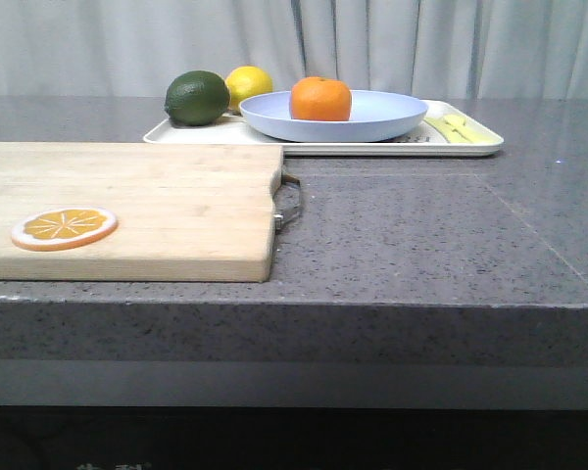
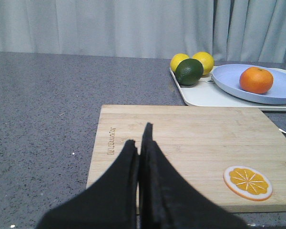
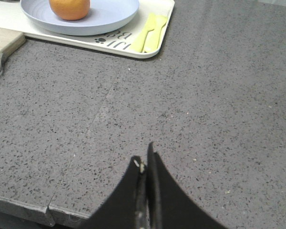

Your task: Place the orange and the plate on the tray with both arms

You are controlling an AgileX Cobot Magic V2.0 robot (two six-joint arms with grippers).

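Faintly, tray [image 3: 115, 42] print reads "BE"

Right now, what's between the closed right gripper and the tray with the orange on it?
Only bare grey countertop. In the right wrist view nothing sits between the right gripper and the tray holding the plate and orange.

Even, soft light, all views sharp; faint shadows under the plate [image 1: 372, 125]; dim band along the front view's bottom edge.
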